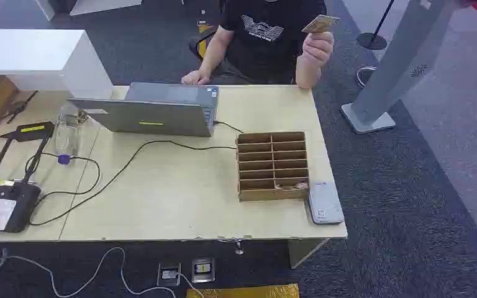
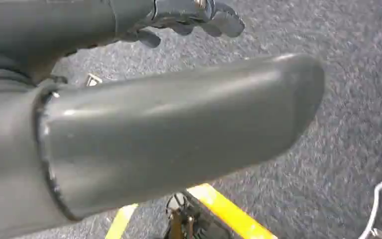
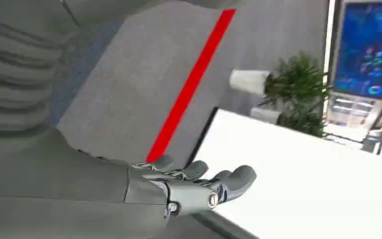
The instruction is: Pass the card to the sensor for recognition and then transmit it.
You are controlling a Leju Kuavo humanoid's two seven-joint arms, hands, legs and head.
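Note:
A person seated behind the table holds up a gold-brown card (image 1: 320,23) in one raised hand, above the table's far right corner. The white card sensor (image 1: 325,203) lies flat at the table's near right edge, next to a wooden slotted box (image 1: 272,166). My left hand (image 2: 179,129) hangs over dark carpet with its thick thumb stretched out and its dark fingers (image 2: 194,17) apart, holding nothing. My right hand (image 3: 189,189) is held out with its fingers spread and nothing in it.
An open grey laptop (image 1: 152,112) stands at the table's back, its cable running to the box. A clear bottle (image 1: 67,133) and a black device on a stand (image 1: 3,198) sit at the left. A grey kiosk base (image 1: 372,115) stands on the carpet to the right.

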